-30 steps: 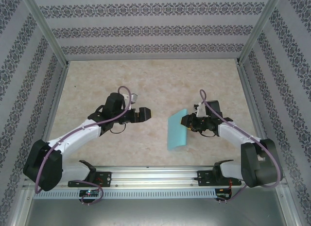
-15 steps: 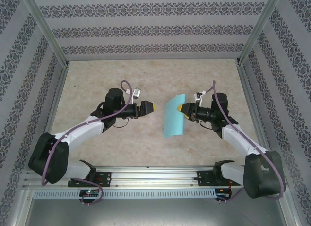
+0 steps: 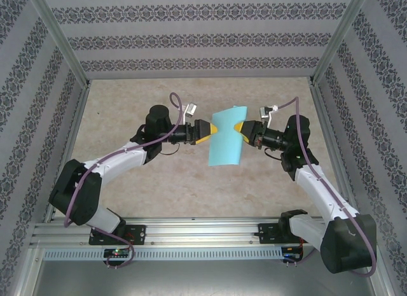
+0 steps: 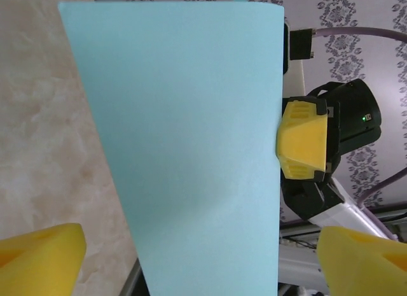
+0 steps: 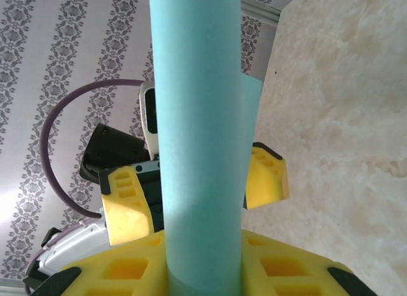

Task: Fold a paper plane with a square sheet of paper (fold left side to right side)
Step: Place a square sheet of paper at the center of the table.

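The square sheet of paper (image 3: 224,138) is light teal and doubled over into a tall narrow rectangle with no pointed plane shape. It hangs in the air above the middle of the table. My right gripper (image 3: 243,132) is shut on its right edge. In the right wrist view the paper (image 5: 200,137) rises from between that gripper's (image 5: 203,274) yellow pads. My left gripper (image 3: 205,132) is open at the left edge, one finger on each side. In the left wrist view the paper (image 4: 184,137) stands between its yellow fingertips (image 4: 38,258), which are wide apart.
The beige marbled table (image 3: 127,105) is boxed in by patterned walls (image 3: 197,35) and aluminium posts (image 3: 60,38). A metal rail (image 3: 203,229) runs along the near edge by the arm bases. Purple cables loop off both wrists.
The right gripper lifted the paper almost straight up off the table. The left arm swung right until its open fingers straddle the paper's left edge.
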You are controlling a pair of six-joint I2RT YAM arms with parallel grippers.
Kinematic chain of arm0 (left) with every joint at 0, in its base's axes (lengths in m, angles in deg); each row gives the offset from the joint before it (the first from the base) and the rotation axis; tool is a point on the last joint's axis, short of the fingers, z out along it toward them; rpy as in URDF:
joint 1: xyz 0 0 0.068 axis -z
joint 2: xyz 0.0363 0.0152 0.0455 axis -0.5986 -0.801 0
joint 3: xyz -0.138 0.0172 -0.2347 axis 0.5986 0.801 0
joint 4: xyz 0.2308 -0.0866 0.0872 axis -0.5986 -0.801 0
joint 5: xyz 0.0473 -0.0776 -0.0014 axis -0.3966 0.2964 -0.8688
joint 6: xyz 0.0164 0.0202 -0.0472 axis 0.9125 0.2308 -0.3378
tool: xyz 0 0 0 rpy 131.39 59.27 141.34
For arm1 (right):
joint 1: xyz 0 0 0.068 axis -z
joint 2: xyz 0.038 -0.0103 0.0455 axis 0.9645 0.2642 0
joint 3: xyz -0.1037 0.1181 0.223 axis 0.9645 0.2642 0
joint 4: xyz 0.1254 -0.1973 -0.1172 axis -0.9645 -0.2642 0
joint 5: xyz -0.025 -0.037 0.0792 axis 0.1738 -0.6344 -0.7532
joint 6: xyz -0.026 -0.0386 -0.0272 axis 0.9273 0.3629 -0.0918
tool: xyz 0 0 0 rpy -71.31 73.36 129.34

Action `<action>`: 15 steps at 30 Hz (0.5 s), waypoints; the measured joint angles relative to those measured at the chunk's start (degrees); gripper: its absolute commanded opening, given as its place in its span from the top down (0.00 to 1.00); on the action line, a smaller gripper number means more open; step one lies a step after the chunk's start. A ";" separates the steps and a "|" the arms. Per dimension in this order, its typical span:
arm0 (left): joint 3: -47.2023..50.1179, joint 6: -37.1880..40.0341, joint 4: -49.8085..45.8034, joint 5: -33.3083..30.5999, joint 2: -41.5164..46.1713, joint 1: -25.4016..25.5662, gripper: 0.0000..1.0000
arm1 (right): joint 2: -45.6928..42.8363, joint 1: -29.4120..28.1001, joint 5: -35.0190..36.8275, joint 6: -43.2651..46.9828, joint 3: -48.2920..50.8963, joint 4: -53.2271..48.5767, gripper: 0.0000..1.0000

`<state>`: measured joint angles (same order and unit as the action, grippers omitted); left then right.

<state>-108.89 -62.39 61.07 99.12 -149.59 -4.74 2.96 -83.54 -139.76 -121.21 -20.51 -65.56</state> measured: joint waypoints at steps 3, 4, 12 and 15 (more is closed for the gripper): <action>-0.31 -1.49 1.20 0.57 -0.44 0.48 0.42 | 0.00 0.00 0.00 -0.61 0.00 0.61 0.71; -0.42 -1.75 1.53 0.70 -0.50 0.63 0.49 | 0.00 -0.02 0.00 -0.76 0.00 0.66 0.71; -0.61 -2.93 3.17 1.38 -0.52 0.74 0.87 | 0.00 -0.02 0.02 -1.57 0.00 0.63 0.71; -0.61 -2.10 2.54 1.27 -0.52 0.74 1.00 | 0.00 -0.02 0.04 -0.90 -0.02 -0.28 0.66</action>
<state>-109.50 -64.49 63.61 100.38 -150.11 -4.00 2.96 -83.57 -139.72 -122.11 -20.53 -65.84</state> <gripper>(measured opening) 0.073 0.305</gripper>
